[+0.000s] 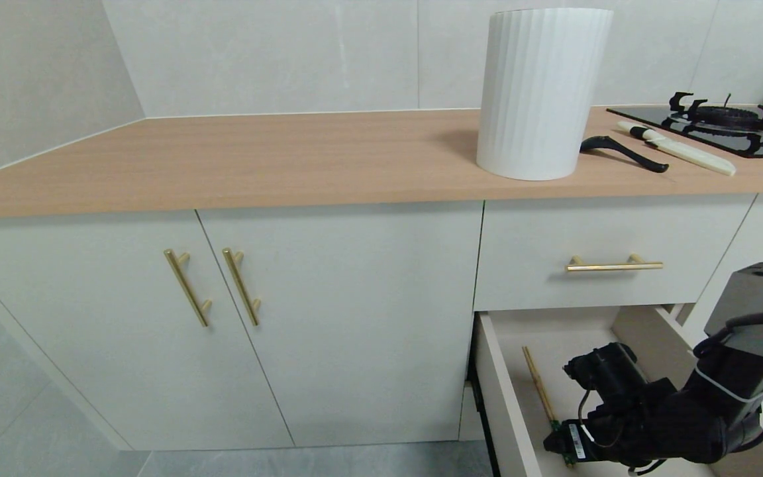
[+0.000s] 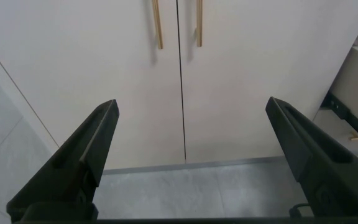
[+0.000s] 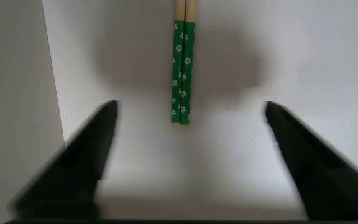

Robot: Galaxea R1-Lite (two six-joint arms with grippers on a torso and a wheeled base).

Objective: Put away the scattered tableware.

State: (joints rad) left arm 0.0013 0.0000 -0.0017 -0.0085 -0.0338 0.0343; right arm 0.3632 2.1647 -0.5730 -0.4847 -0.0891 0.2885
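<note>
A pair of wooden chopsticks [image 1: 538,384] with green flowered ends [image 3: 182,74] lies on the floor of the open lower drawer [image 1: 501,391]. My right gripper [image 3: 188,134] hangs open inside that drawer, its fingers apart on either side of the green ends and touching nothing. On the countertop [image 1: 255,159] at the right lie a black ladle [image 1: 623,151] and a white knife with a black handle [image 1: 679,149]. My left gripper [image 2: 191,134] is open and low, facing the two cupboard doors [image 2: 179,81] with nothing between its fingers.
A tall white ribbed container [image 1: 540,93] stands on the counter beside the ladle. A black gas hob [image 1: 726,126] sits at the far right. The upper drawer [image 1: 613,252] with its brass handle is closed. Both cupboard doors [image 1: 222,318] are closed.
</note>
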